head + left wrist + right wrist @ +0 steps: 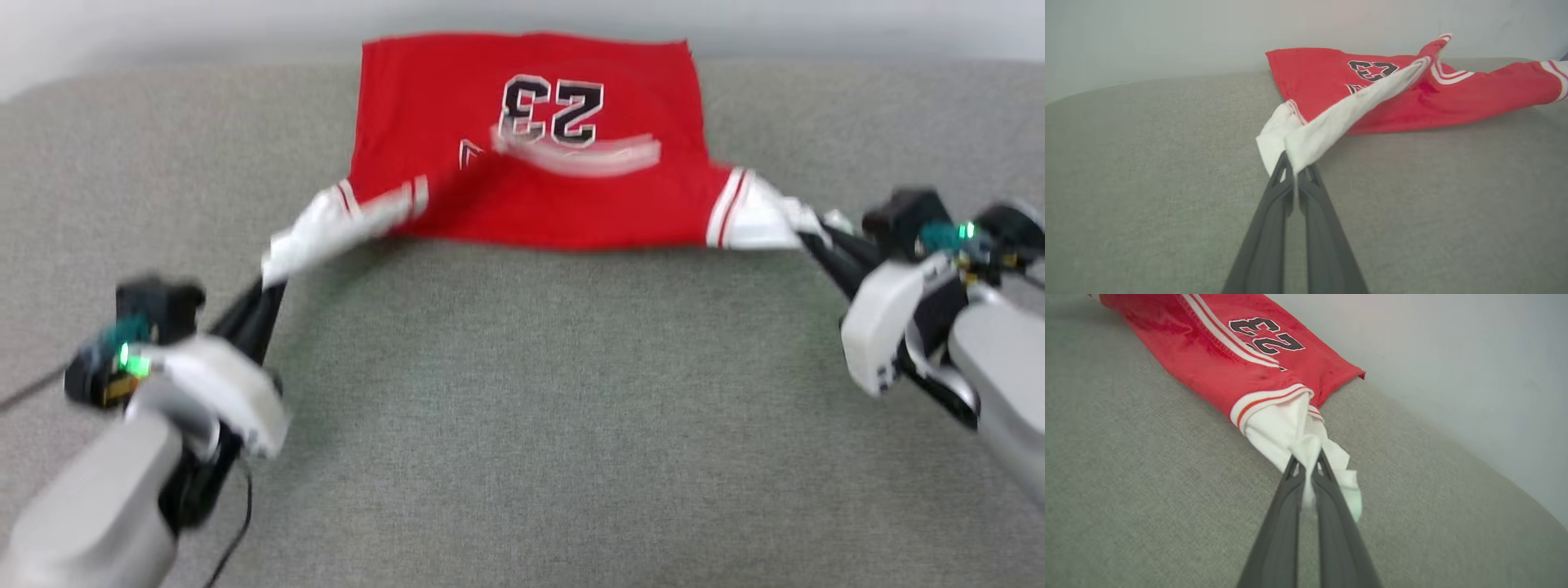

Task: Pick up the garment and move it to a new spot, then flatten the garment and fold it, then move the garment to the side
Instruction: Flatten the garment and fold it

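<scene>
Both the left gripper (274, 284) and right gripper (806, 236) are clamped on thin edges of the garment (531, 192), so uneven pulling could slip one free.

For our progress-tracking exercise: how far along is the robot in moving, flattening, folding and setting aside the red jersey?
Done: the left end effector is shut on one white sleeve, the right end effector on the other. In hand: the garment is stretched between them, its body on the grey surface, "23" up. Left: no fold shows yet; moving it aside comes after.
</scene>
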